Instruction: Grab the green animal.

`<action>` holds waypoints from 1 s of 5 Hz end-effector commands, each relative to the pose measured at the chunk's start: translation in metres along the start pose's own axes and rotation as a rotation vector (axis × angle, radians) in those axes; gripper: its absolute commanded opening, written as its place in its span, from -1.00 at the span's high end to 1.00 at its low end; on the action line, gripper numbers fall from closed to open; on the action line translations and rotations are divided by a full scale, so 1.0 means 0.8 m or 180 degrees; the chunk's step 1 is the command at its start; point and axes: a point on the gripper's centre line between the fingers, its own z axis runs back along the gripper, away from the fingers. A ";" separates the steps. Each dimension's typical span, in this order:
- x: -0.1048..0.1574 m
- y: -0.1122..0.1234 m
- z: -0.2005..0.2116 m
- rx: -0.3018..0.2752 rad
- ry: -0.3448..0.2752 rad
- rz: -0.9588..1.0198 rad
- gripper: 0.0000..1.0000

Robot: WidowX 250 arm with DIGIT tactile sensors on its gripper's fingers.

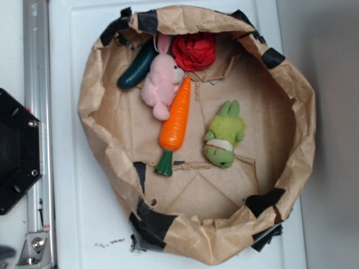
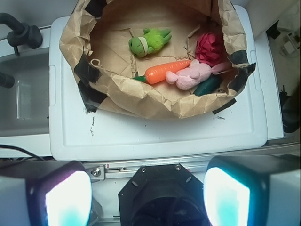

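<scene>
Framing the bottom of the wrist view, the tool [image 2: 146,195] shows as two blurred, bright fingers [image 2: 63,197] set wide apart with nothing between them, so it stands open. It hangs over the black base [image 2: 160,197] and the metal rail [image 2: 141,165], well short of the toys. Beyond the rail lies the white worktop [image 2: 155,134], and on it sits a brown paper basket [image 2: 141,101] with a crumpled rim patched with black tape [image 2: 87,70].

Inside, nearest the tool's side in that view, a carrot [image 2: 164,71] lies along the near wall, its green stem end pointing left. Touching its tip is the pink bunny [image 2: 190,76], with a dark cucumber [image 2: 207,85] just beside it against the wall and a red crumpled thing [image 2: 211,47] behind the bunny.

Farther in, the green animal [image 2: 149,41] lies on its side on the basket floor, apart from the carrot and touching no other toy. In the exterior view the green animal [image 1: 224,134] rests right of the carrot [image 1: 175,123], its legs pointing toward the red thing's end of the basket and its pale face toward the other.
</scene>
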 end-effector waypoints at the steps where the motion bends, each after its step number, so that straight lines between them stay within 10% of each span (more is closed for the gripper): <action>1: 0.000 0.000 0.000 0.0000 0.0000 0.0000 -1.00; 2: 0.050 0.034 -0.058 -0.0785 -0.0687 0.0111 -1.00; 4: 0.127 0.059 -0.126 -0.0987 -0.1207 0.1619 -1.00; 5: 0.152 0.048 -0.163 -0.0714 -0.0966 0.1736 -1.00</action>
